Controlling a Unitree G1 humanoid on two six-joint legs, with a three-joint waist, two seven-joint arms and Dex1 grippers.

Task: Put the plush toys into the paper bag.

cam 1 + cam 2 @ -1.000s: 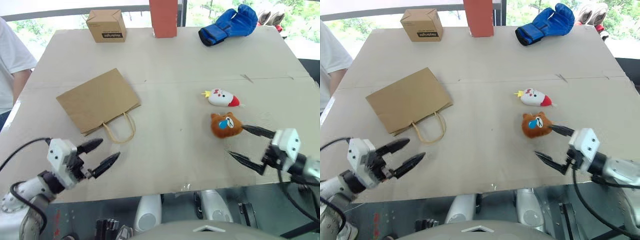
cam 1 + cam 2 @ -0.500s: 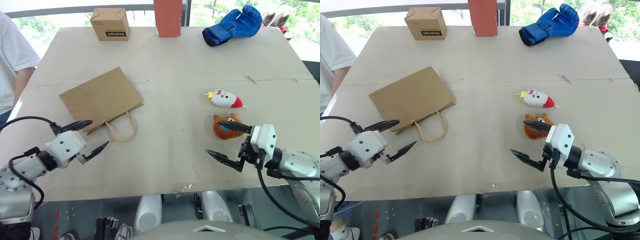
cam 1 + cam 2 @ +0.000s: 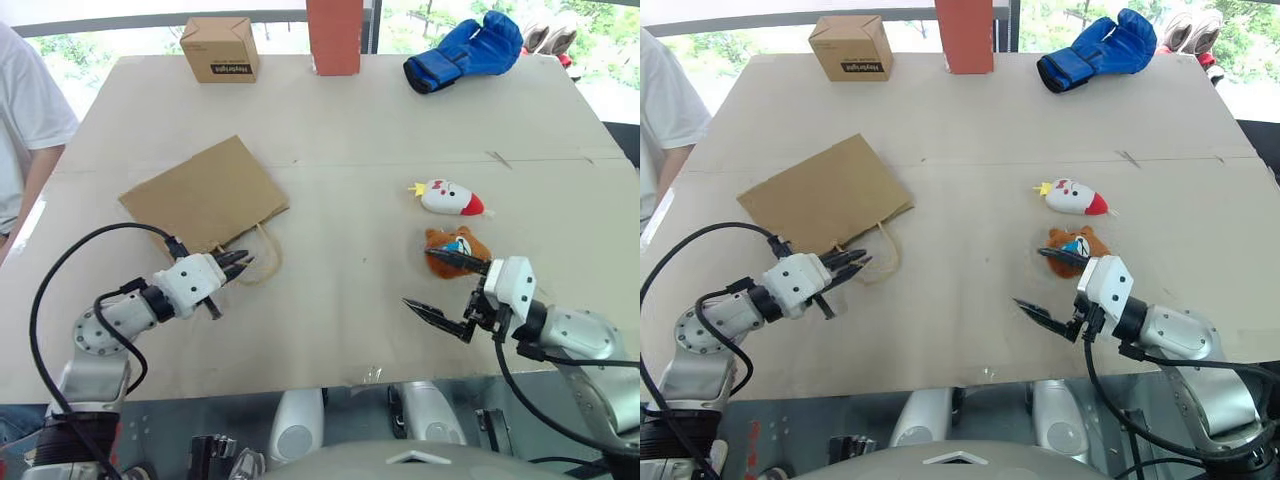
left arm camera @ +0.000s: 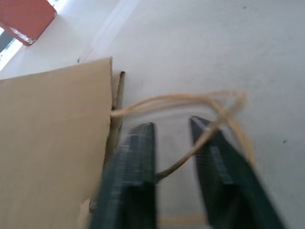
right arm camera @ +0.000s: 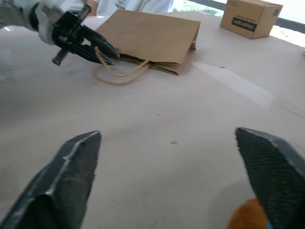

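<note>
Your left gripper [image 3: 238,265] is open around the paper bag [image 3: 205,194] handle; right gripper [image 3: 445,288] gapes beside the soft, light bear toy [image 3: 456,249]. Squeeze its middle.

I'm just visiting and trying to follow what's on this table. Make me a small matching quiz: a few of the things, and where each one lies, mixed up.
Things
1. paper bag
2. orange-brown bear toy
3. white toy with red tip
4. blue boxing glove

Places
A. at the table's far edge, on the robot's right side
B. lying flat on the robot's left side, handles toward the left gripper
C. right by the upper finger of the right gripper
D. just beyond the bear toy, with nothing touching it

Pairs: 1-B, 2-C, 3-D, 4-A
</note>
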